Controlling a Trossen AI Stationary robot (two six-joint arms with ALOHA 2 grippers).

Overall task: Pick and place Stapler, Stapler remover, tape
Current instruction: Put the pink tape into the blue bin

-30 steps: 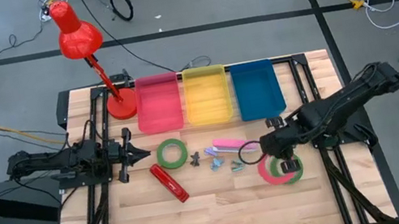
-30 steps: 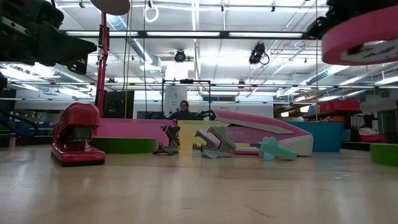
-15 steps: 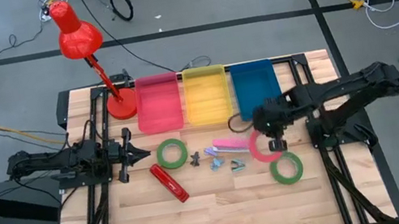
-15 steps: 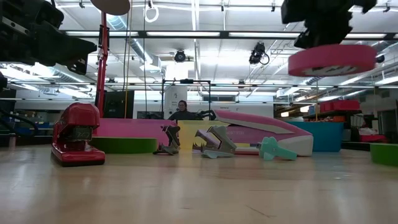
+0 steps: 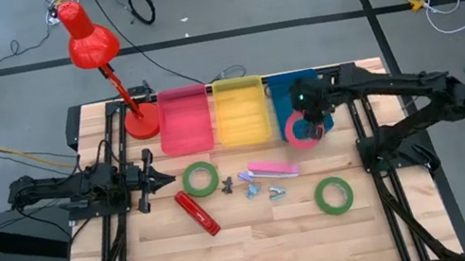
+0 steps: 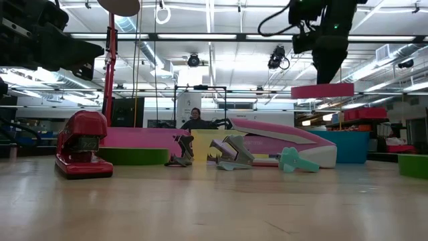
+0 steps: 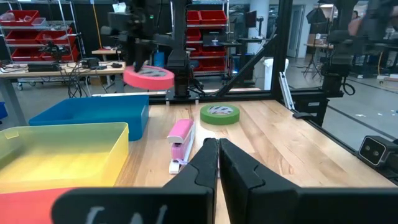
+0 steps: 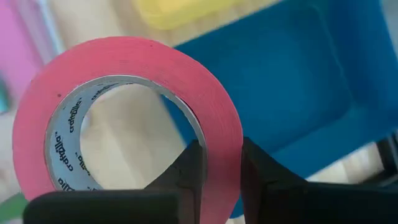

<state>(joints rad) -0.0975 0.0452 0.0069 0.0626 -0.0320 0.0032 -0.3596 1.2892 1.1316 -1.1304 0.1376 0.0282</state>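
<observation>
Right gripper: fingers closed across the band of the red-pink tape ring, one finger inside the hole, one outside; ring carried flat in the air above the near end of the blue bin, partly over bare wood. Seen from table height as a pink disc edge hanging under the dark arm, clear of the table. Inner cardboard core printed with lettering, too curved to read; lower part of ring cut off by the fingers in the wrist view.

Yellow bin beside the blue one, then pink bin; insides hidden from table height.

On the table, near the bins: pink stapler, lying flat. Just beside it, small staple removers, grey and teal; exact count hard to make out from above. Green tape ring flat on the wood toward the right side, cut off at the frame edge in the low view. Second green tape ring flat toward the left, with red stapler just beside it.

Left gripper: fingers pressed together, nothing between them, raised at the left side of the table, pointing toward the second green ring.

Red desk lamp at the far left corner; head cut off in the low view. Person in the room beyond, small and mostly hidden behind the bins.
</observation>
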